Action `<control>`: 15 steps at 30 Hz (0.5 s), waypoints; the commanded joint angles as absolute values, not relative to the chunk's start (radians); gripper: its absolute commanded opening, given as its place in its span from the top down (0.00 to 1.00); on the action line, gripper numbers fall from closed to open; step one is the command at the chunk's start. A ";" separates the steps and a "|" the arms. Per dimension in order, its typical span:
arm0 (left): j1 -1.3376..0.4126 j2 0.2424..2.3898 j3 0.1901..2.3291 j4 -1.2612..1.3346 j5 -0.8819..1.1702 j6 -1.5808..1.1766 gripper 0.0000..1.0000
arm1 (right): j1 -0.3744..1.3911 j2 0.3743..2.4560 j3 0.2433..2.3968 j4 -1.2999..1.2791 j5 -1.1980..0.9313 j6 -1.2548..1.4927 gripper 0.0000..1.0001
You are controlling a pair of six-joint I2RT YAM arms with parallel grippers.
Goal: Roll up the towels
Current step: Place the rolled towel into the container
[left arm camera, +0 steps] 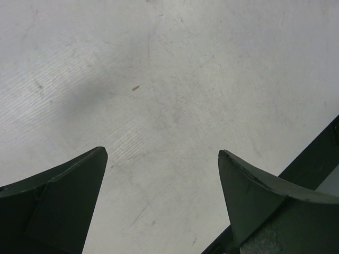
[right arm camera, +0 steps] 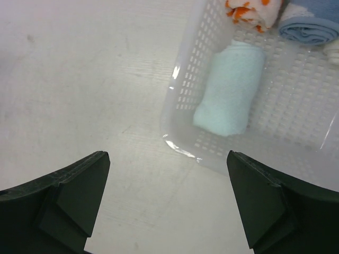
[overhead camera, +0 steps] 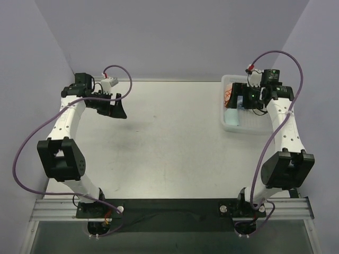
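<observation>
Right arm (overhead camera: 283, 127) is bending over a white slotted plastic basket (right arm camera: 183, 90) holding a rolled mint-green cloth towel (right arm camera: 230, 90), jaws wide, empty. Left arm (overhead camera: 68, 124) is hovering above the tabletop (left arm camera: 212, 63), jaws likewise.

You've got bright, even light from above, shadows soft. Left wrist view: a faint grey shadow smudges the scuffed matte white table (left arm camera: 222, 79). Right wrist view: small glare glints on the rim of the white slotted plastic basket (right arm camera: 177, 144). Focus is sharp enough throughout.

Fluffy cloth towel (right arm camera: 230, 87) — glossy slotted plastic basket (right arm camera: 190, 74).
</observation>
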State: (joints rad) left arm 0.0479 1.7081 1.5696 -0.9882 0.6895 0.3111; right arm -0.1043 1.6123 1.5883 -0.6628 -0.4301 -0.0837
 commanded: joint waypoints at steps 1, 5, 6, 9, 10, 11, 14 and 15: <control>0.051 1.629 1.589 -0.920 0.595 0.215 0.03 | -0.081 1.537 1.522 -0.733 -0.571 -0.104 0.00; 0.055 1.580 1.481 -0.914 0.581 0.199 0.03 | 0.003 1.479 1.370 -0.756 -0.597 -0.115 0.00; 0.055 1.568 1.450 -0.891 0.569 0.192 0.03 | 0.061 1.462 1.344 -0.752 -0.583 -0.118 0.00; 0.061 1.528 1.361 -0.873 0.540 0.179 0.03 | 0.133 1.405 1.264 -0.736 -0.540 -0.149 0.00; 0.064 1.517 1.341 -0.865 0.540 0.178 0.03 | 0.165 1.387 1.250 -0.733 -0.520 -0.155 0.00; 0.063 1.496 1.319 -0.858 0.538 0.173 0.03 | 0.175 1.384 1.243 -0.733 -0.511 -0.161 0.00; 0.063 1.450 1.264 -0.825 0.526 0.146 0.03 | 0.193 1.384 1.239 -0.732 -0.477 -0.163 0.00; 0.063 1.444 1.253 -0.821 0.526 0.143 0.02 | 0.193 1.387 1.244 -0.730 -0.463 -0.161 0.00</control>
